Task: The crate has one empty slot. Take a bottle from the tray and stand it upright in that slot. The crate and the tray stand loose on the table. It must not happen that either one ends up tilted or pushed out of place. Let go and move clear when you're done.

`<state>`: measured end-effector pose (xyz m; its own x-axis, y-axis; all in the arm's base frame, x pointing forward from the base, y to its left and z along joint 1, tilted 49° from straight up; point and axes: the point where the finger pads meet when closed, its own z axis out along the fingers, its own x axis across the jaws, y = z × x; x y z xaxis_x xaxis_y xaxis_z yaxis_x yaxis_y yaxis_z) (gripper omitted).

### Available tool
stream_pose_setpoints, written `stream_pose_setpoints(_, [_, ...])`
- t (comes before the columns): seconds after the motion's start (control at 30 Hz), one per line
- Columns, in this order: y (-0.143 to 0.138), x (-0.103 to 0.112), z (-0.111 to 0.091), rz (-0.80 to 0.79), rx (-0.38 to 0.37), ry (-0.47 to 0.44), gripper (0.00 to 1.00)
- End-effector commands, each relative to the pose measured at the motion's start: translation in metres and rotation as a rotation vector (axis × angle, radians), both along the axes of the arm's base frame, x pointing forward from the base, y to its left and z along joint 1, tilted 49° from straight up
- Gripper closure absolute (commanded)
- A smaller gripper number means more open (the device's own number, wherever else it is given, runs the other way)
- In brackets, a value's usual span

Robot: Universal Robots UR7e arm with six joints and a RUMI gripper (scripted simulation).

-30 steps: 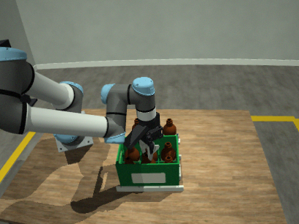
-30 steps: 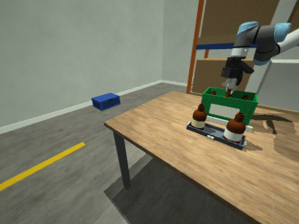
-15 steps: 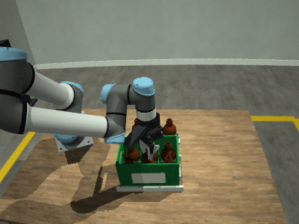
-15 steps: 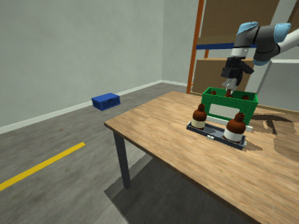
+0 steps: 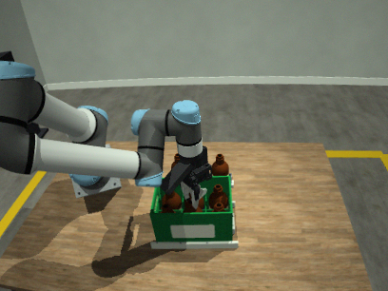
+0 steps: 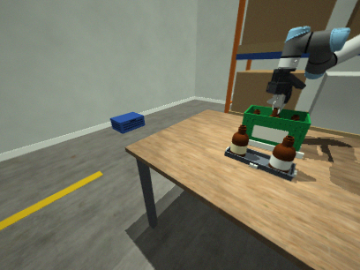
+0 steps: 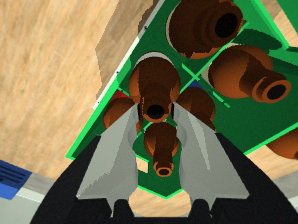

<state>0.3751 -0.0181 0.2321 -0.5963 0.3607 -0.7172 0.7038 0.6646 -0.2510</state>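
Our claw (image 7: pixel 156 131) clamped on a brown bottle (image 7: pixel 161 147), poised over the green crate (image 5: pixel 192 219), tray (image 6: pixel 260 162) at the crate's six o'clock on the bench (image 5: pixel 285 228)

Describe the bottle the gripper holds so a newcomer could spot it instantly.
Find the green crate on the wooden table, with the arm reaching down over it. The gripper is shut on a brown bottle by its neck, over the crate's cells. Unlike the bottles seated in the crate, it sits between the grey fingers.
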Motion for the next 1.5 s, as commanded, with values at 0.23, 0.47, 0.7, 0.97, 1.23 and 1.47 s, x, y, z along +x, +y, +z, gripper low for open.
stream_pose_setpoints(0.23, [-0.0005, -0.0004, -0.0010, -0.001, 0.000, 0.002, 1.00])
stream_pose_setpoints(0.47, [-0.0005, -0.0003, -0.0011, -0.001, 0.000, 0.002, 1.00])
stream_pose_setpoints(0.7, [-0.0010, 0.0000, -0.0016, -0.001, 0.000, 0.002, 1.00])
stream_pose_setpoints(0.97, [-0.0019, 0.0005, -0.0025, -0.001, 0.000, 0.002, 1.00])
stream_pose_setpoints(1.23, [-0.0039, 0.0016, -0.0044, -0.001, 0.000, 0.002, 1.00])
stream_pose_setpoints(1.47, [-0.0054, 0.0025, -0.0059, -0.001, 0.000, 0.002, 1.00])
